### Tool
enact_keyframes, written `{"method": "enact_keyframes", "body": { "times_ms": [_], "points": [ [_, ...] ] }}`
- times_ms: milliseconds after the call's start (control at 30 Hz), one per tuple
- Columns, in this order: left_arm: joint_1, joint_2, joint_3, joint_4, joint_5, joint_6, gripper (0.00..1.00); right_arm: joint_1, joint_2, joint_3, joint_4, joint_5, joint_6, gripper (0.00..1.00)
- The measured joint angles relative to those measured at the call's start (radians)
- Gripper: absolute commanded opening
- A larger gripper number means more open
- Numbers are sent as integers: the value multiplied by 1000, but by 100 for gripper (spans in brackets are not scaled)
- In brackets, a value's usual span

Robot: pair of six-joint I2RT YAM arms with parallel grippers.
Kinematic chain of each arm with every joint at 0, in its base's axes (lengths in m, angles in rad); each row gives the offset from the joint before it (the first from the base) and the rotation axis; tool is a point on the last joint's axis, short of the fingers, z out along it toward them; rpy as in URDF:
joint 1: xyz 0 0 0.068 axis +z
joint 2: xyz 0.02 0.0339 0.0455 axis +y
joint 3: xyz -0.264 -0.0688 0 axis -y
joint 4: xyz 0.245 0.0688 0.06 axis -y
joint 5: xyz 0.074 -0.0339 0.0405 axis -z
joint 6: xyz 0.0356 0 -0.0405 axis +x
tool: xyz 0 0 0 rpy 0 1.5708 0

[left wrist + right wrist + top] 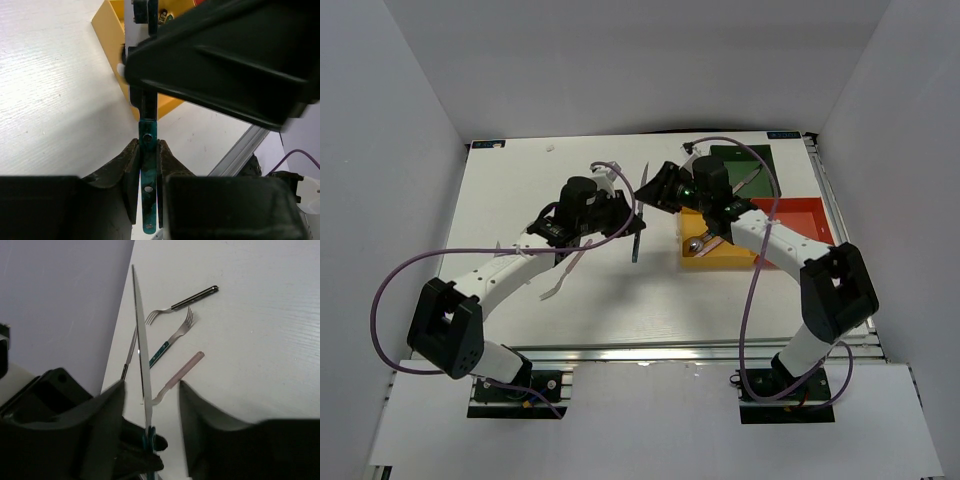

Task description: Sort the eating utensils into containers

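both arms share one build. the left arm (pixel 500 272) has slim white links joined by chunky black joint housings, the biggest a boxy left elbow block (pixel 445 325) with a square hollow in its face. the right arm (pixel 772 240) matches it, with a white link and a black right elbow block (pixel 835 290). a thin purple left cable (pixel 382 295) hangs off one arm in a loose loop, and a purple right cable (pixel 752 285) arcs beside the other. the left base (pixel 510 385) and right base (pixel 775 395) are black mounts. the left gripper (pixel 630 225) and right gripper (pixel 648 190) are black. up close, the fingers (pixel 127 170) are matte, thick and curved, narrowing at the tips. a small green light (pixel 689 188) glows at the right wrist.
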Motion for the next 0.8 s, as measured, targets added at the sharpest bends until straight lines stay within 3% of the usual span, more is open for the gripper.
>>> {"method": "enact_keyframes", "body": {
  "times_ms": [67,133,167,200,233,433,633,800],
  "points": [
    [-3,0,0,1,3,-1,5,8,32,26,-6,2,-11,33],
    [-4,0,0,1,6,-1,21,15,58,45,-12,2,-31,9],
    [-5,0,0,-1,6,-2,53,17,66,53,-16,3,-39,0],
    [-5,0,0,-5,1,1,71,21,74,61,-19,3,-43,0],
    [-5,0,0,-8,-1,-3,98,25,77,68,-25,13,-54,0],
    [-6,-10,69,-154,-138,5,98,-21,79,91,-81,77,-112,0],
    [-6,-161,120,-415,-442,27,98,-276,104,133,-92,142,-119,0],
    [-5,-384,120,-578,-629,47,98,-500,264,319,-127,180,-130,0]
  ]
}}
